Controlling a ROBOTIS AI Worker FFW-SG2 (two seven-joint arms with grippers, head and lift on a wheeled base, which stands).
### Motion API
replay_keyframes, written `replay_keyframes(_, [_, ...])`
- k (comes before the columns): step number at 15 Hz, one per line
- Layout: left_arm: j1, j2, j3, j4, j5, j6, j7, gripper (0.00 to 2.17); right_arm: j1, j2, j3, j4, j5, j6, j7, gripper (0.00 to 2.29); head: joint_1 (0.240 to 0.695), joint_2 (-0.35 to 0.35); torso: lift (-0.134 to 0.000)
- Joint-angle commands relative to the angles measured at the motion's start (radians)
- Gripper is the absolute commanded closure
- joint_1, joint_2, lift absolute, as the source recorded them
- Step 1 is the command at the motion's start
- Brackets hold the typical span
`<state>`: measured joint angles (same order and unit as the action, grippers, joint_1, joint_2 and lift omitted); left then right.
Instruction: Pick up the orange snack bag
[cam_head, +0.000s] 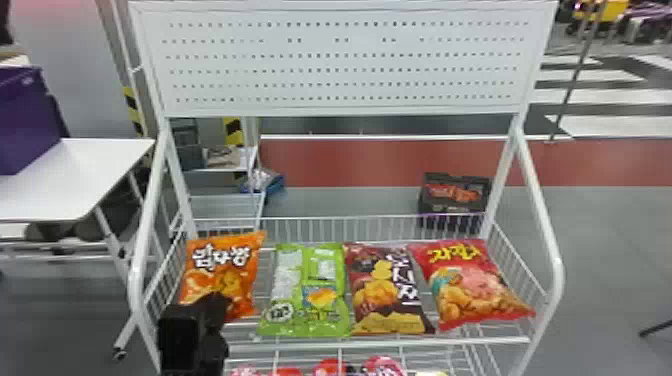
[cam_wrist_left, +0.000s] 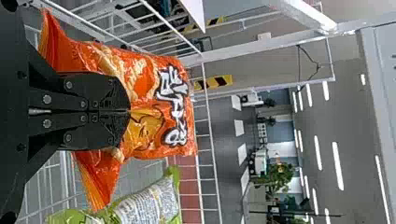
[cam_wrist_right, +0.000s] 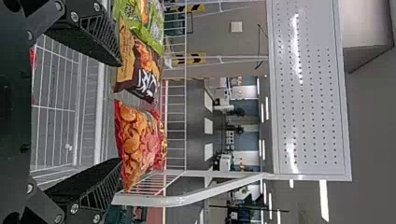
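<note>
In the head view my left gripper (cam_head: 215, 305) is at the lower front of the orange snack bag (cam_head: 222, 272), at the left end of the wire shelf. The left wrist view has the left gripper (cam_wrist_left: 130, 112) with its fingers closed together on the front of the orange bag (cam_wrist_left: 144, 81). The film creases around the fingertips, and the bag's bottom edge flares out on both sides of them. My right gripper (cam_wrist_right: 119, 112) stands open with nothing held, in front of the red bag (cam_wrist_right: 137, 140) and the brown bag (cam_wrist_right: 140, 70).
To the right of the orange bag lie a green bag (cam_head: 305, 295), a brown bag (cam_head: 385, 290) and a red bag (cam_head: 470, 285). White side rails (cam_head: 542, 215) flank the shelf, and a pegboard (cam_head: 345, 62) rises behind. Several packages (cam_head: 332, 367) lie on the lower shelf.
</note>
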<state>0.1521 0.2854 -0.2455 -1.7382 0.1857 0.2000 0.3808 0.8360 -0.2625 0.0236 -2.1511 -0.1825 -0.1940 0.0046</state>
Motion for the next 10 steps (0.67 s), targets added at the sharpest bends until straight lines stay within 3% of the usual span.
replay_keyframes(1, [0.053,0.014,0.020,-0.080,0.001,-0.010,0.001,1.80,0.000,-0.003,0.001,0.000,0.000,0.000,0.000,0.17,0.499,0.000,0.000])
replay_keyframes(6, [0.270,0.061,0.074,-0.350,0.008,-0.026,-0.007,1.80,-0.001,-0.004,0.002,0.000,0.000,0.000,0.000,0.17,0.499,0.000,0.000])
replay_keyframes(10, [0.457,0.084,0.129,-0.463,0.020,-0.158,0.001,1.80,-0.008,-0.004,0.006,0.003,0.000,0.006,0.000,0.17,0.499,0.000,0.000])
